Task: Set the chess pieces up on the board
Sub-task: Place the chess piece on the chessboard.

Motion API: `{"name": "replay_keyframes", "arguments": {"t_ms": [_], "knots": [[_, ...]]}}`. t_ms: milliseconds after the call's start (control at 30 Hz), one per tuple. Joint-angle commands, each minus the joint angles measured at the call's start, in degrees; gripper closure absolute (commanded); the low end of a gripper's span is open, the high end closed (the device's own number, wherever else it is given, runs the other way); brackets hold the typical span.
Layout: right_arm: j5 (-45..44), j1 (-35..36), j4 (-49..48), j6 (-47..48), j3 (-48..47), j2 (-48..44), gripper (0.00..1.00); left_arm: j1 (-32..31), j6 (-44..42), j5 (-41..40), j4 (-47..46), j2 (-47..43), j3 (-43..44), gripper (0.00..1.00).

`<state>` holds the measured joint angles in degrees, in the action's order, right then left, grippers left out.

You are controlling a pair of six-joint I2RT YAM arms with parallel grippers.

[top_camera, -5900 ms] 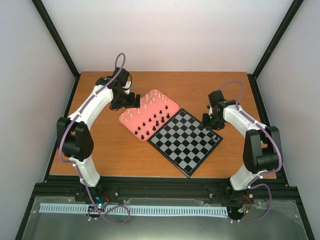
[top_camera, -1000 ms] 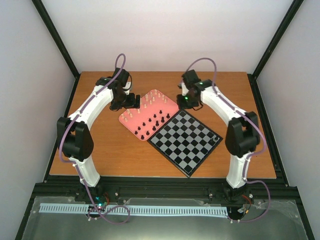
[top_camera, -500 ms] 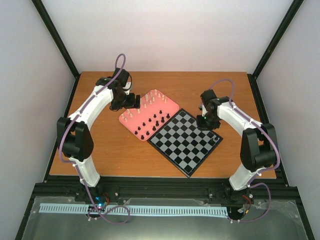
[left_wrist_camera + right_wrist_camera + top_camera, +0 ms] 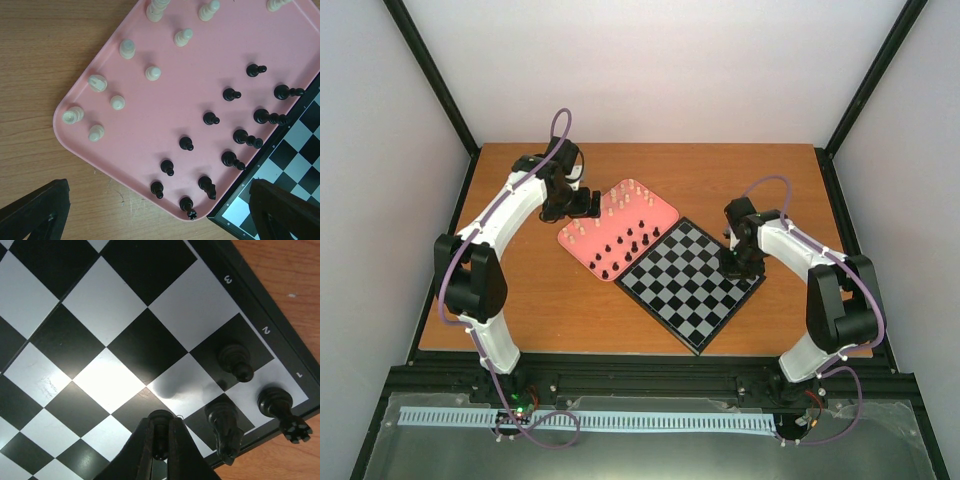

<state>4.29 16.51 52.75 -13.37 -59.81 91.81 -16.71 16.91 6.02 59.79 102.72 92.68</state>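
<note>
The right gripper (image 4: 732, 263), at the board's (image 4: 690, 292) right corner at first, is over the far end of the tray (image 4: 666, 211) a second ago. Now it is back at that corner, lower and nearer the board's edge, its arm folded in. Its jaws pinch a black piece (image 4: 160, 432).

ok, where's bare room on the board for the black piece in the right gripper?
Crowded: the board's corner by rim numbers 1-2, three black pieces. Bare: every other square seen around the right gripper and its held piece. Pink tray has bare room between its pieces.
</note>
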Motion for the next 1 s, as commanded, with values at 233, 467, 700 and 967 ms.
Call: {"name": "replay_keyframes", "arguments": {"t_ms": [233,467,700,967], "knots": [[-3.94,-0.52,-2.67,-2.27,0.13,0.58,0.94,0.27,0.41,0.57,-0.77,-0.37,0.13,0.00],[-4.17,-0.55,-3.09,-2.37,-0.19,1.93,0.93,0.27,0.36,0.50,-0.75,-0.33,0.13,0.00],[-5.22,-0.57,-2.99,-2.62,-1.04,3.25,0.89,0.27,0.29,0.46,-0.81,-0.40,0.11,0.00],[-5.35,-0.52,-3.62,-2.64,-1.57,4.16,0.88,0.27,0.34,0.56,-0.77,-0.30,0.22,0.00]]}}
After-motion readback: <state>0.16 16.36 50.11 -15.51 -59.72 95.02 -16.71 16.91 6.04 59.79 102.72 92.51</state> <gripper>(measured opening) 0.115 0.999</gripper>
